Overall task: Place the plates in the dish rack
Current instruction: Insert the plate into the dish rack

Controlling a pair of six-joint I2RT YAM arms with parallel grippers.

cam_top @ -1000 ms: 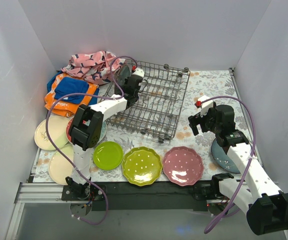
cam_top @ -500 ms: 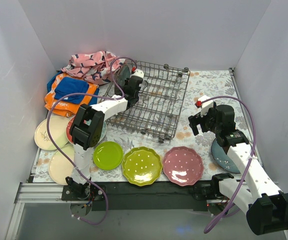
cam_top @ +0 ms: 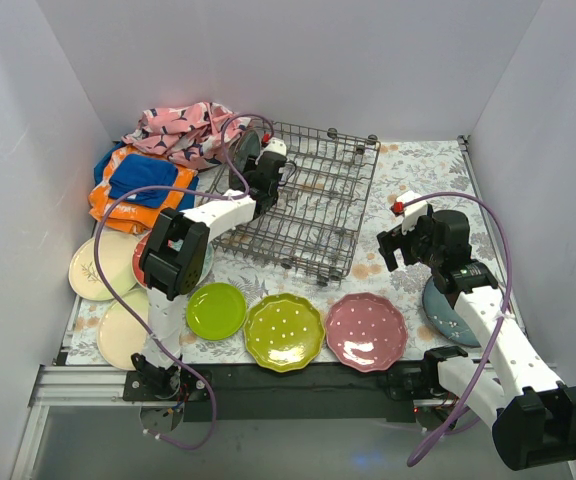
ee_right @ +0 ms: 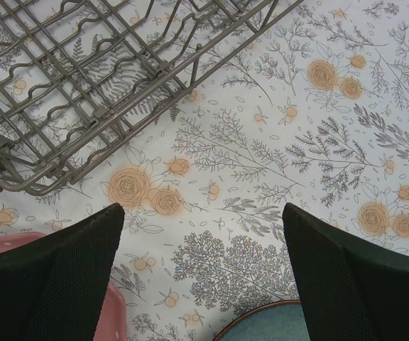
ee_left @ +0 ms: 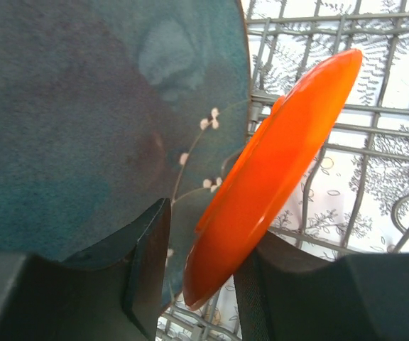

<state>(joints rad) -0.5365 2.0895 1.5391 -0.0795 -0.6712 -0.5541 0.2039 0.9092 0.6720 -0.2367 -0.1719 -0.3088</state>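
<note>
Vividly orange plate [ee_left: 270, 181] — glossy, tilted

On floral-printed desk [cam_top: 418, 170]: dark grey wire dish rack [cam_top: 318, 215]; in front of it, plain lime green plate [cam_top: 216, 310], dotted green plate [cam_top: 284, 332], dotted pink plate [cam_top: 366, 331]; left of it, folded orange-and-blue cloths [cam_top: 140, 186].

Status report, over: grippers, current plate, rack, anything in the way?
Left gripper open, loose around round orange ceramic plate, standing tilted in dark grey wire dish rack beside blue-grey plate. Right gripper open, empty, over floral tablecloth. No obstruction seen.
</note>
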